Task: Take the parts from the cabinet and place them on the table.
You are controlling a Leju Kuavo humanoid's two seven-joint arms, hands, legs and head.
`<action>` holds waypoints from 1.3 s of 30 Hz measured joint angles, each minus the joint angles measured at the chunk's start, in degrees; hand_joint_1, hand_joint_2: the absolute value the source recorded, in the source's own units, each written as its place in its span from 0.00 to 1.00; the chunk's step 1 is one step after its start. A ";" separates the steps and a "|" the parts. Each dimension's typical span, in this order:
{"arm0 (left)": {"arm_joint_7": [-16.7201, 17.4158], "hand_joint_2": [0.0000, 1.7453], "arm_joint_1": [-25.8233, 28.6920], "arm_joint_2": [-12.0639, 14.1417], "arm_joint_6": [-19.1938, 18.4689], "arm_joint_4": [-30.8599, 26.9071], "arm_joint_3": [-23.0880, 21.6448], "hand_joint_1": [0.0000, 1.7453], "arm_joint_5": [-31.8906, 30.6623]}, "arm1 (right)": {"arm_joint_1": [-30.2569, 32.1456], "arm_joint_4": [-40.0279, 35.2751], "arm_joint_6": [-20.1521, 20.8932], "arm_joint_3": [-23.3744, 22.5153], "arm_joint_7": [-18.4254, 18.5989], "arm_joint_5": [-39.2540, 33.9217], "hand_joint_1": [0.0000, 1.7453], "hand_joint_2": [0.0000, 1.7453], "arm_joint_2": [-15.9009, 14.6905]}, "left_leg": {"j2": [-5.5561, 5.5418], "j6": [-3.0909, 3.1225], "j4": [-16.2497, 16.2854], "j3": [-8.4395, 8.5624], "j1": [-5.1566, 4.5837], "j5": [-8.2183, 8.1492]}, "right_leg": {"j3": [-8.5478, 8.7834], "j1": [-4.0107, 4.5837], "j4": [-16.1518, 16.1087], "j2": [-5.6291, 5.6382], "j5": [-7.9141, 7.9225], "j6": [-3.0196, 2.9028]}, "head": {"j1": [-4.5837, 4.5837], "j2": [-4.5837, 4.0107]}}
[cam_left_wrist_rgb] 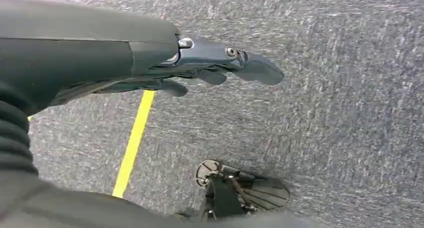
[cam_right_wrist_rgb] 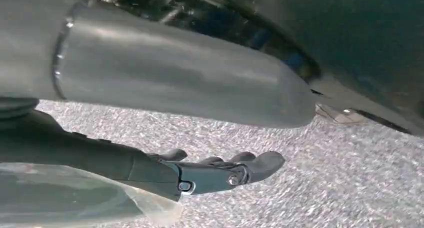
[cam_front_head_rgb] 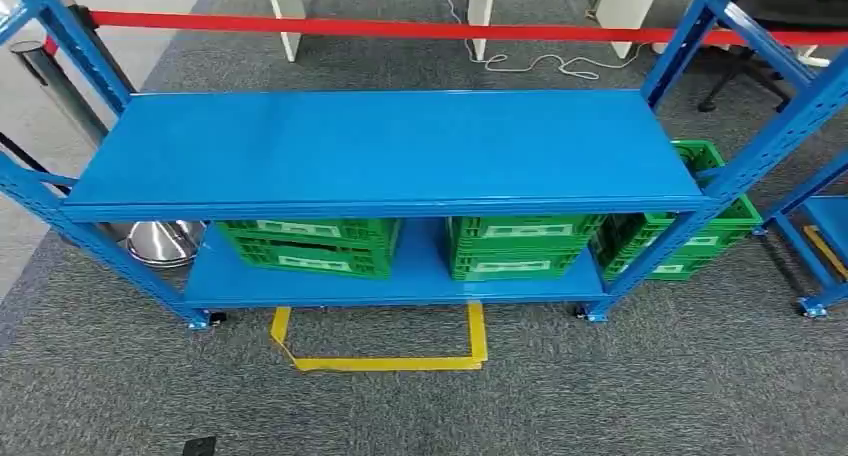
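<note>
Hanging empty above the carpet (cam_left_wrist_rgb: 350, 113), fingers loosely spread, left hand (cam_left_wrist_rgb: 210, 68) and right hand (cam_right_wrist_rgb: 215, 170) hold nothing; green crates (cam_front_head_rgb: 305, 244) on the rack's (cam_front_head_rgb: 385, 151) lower shelf, well beyond the fingertips, await picking; nothing looks delivered yet.

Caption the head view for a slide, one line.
Blue shelving rack on grey carpet, green crates on its lower shelf, yellow floor tape in front.

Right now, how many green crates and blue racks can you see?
Green crates: at least 6
Blue racks: 2
Total: at least 8
</note>
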 joint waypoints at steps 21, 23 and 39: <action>4.26 1.00 2.55 2.99 -2.67 -0.94 -14.43 0.00 11.52 | 1.16 -2.12 -0.70 3.54 3.43 -16.40 0.00 1.00 -1.22 | -0.32 -0.04 -0.16 0.67 -1.48 -0.13 | 6.83 1.71 -15.55 0.09 8.73 -2.50 | -0.11 0.00; 5.12 1.00 3.03 3.52 -3.08 -1.11 -17.10 0.00 13.66 | 1.48 -2.56 -0.70 4.72 3.41 -19.02 0.00 1.00 -1.55 | -0.31 -0.05 -0.16 0.66 -1.49 -0.12 | 6.84 1.71 -15.55 0.10 8.74 -2.53 | -0.09 0.00; 10.88 0.00 6.98 7.39 -6.64 -4.09 -36.86 0.00 30.57 | 4.09 -6.21 -0.83 15.23 3.06 -39.46 0.00 0.00 -4.33 | -0.31 -0.03 -0.12 0.64 -1.65 -0.15 | 6.88 1.54 -15.65 0.10 8.79 -2.46 | -0.09 0.00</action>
